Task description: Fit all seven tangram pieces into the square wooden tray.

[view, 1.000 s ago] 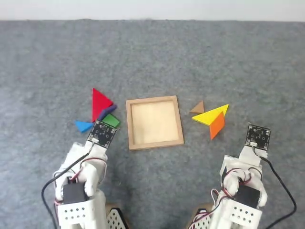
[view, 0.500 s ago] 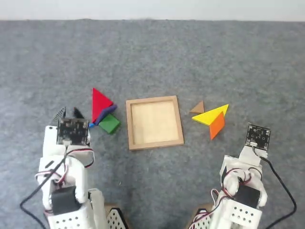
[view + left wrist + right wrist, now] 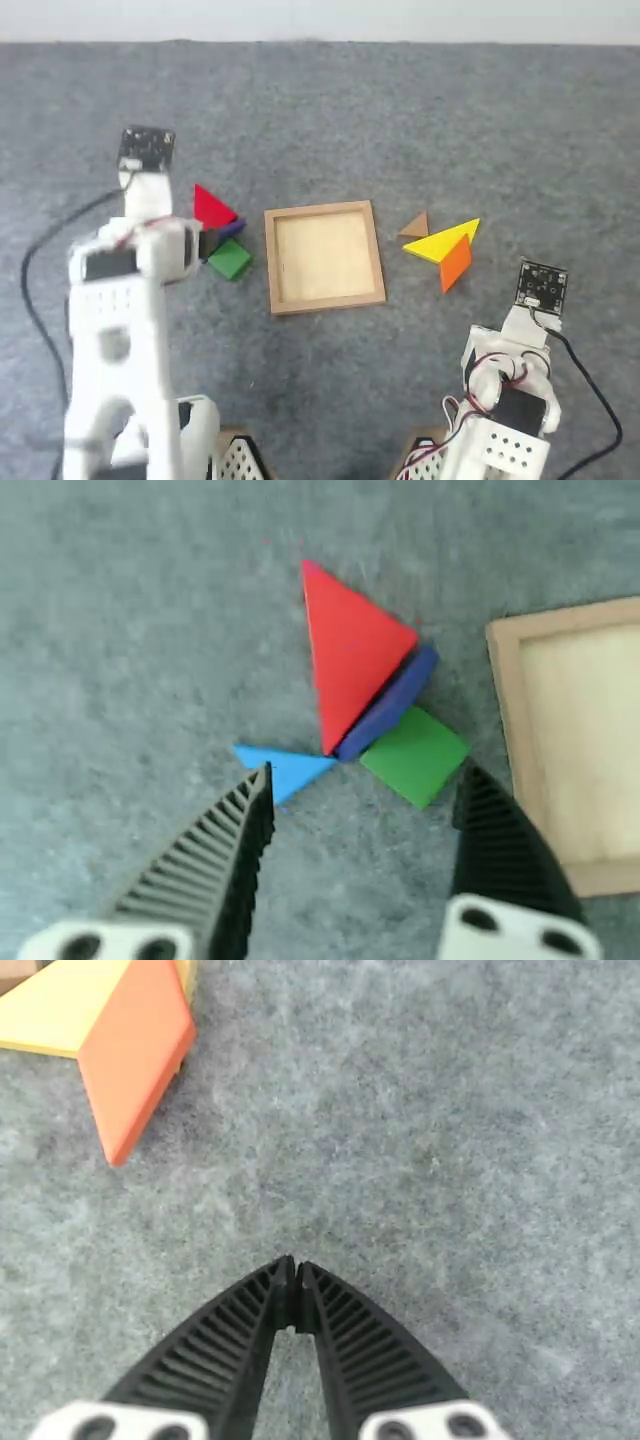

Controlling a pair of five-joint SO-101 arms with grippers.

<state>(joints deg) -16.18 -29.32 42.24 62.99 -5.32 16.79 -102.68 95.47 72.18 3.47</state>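
From above, the square wooden tray (image 3: 327, 298) sits in the middle of the grey tabletop (image 3: 400, 120), and every piece I can see lies outside it. To its left are a red triangle (image 3: 210, 208), a dark blue parallelogram (image 3: 233, 228) along the triangle's edge and a green square (image 3: 230, 260), bunched together near the tray. My left arm (image 3: 125, 270) stands over the tabletop just beside them and hides what lies under it. To the tray's right lie a small brown triangle (image 3: 415, 226), a yellow triangle (image 3: 440, 242) and an orange piece (image 3: 455, 263). The orange piece touches the yellow one, while the brown one sits just beside them. My right arm (image 3: 510, 390) rests low, well apart from the tray. My left wrist camera looks down on the cluster itself. The red triangle (image 3: 350, 650), dark blue parallelogram (image 3: 390, 702) and green square (image 3: 415, 755) press edge to edge. A light blue triangle (image 3: 285, 768) also shows here, its tip meeting the red triangle's corner. The tray's rim (image 3: 505, 680) runs close by the green square. My left fingers (image 3: 225, 850) are spread wide above the pieces, holding nothing. My right wrist camera shows my right fingers (image 3: 250, 1330) pressed together over bare tabletop, empty. The orange piece (image 3: 135, 1055) lies ahead of them against the yellow triangle (image 3: 70, 1010).
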